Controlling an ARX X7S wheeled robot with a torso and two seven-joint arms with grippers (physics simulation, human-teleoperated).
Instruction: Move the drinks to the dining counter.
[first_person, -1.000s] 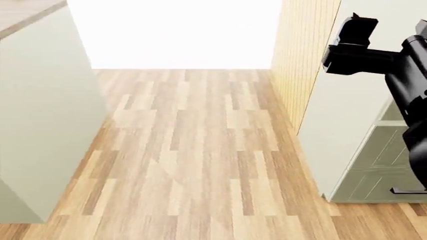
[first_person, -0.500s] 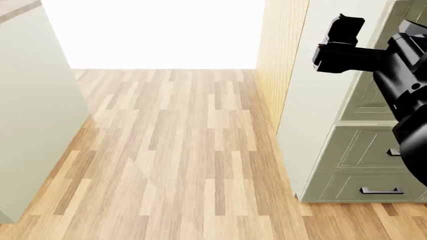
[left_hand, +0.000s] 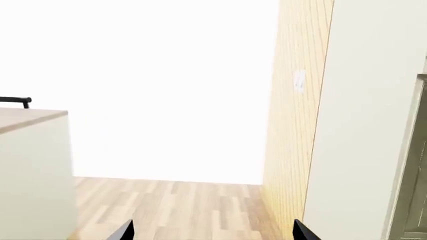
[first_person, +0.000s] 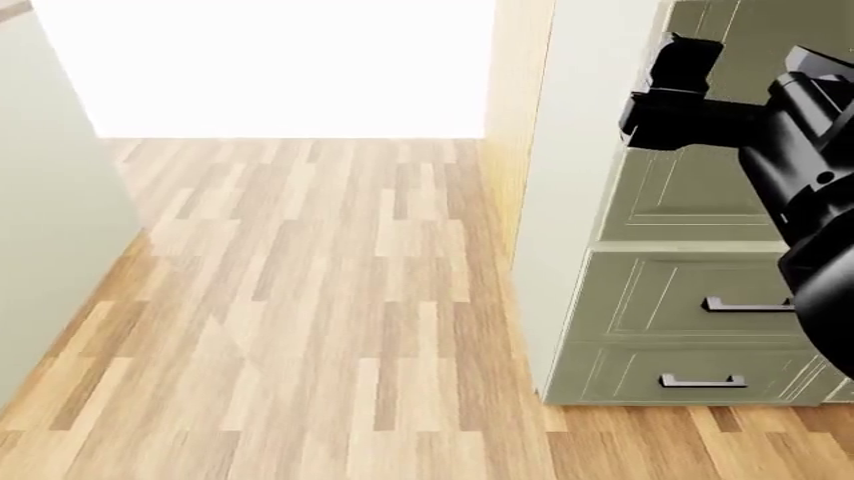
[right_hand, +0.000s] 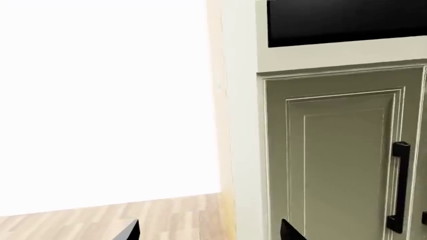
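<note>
The drinks are out of view in every frame. A plain pale base (first_person: 54, 220) without handles stands at the head view's left edge; it looks like the dining counter, whose light-brown top (left_hand: 27, 116) shows in the left wrist view. My left gripper (left_hand: 213, 235) is open, with only bare plank floor between its dark fingertips (left_hand: 125, 232). My right gripper (right_hand: 210, 234) is also open and empty, facing the edge of a cabinet. The black right arm (first_person: 787, 150) hangs at the head view's right. The left arm does not show there.
A green cabinet (first_person: 694, 300) with black-handled drawers and a panelled door (right_hand: 333, 165) stands at the right, behind a pale side panel (first_person: 574, 200). A yellowish wood panel (first_person: 514, 120) edges it. Wood-plank floor (first_person: 320, 300) runs between the counter base and the cabinet.
The head view has swung right: the handled drawers have come further into view, and the pale base has slid toward the left edge. The right arm holds its pose.
</note>
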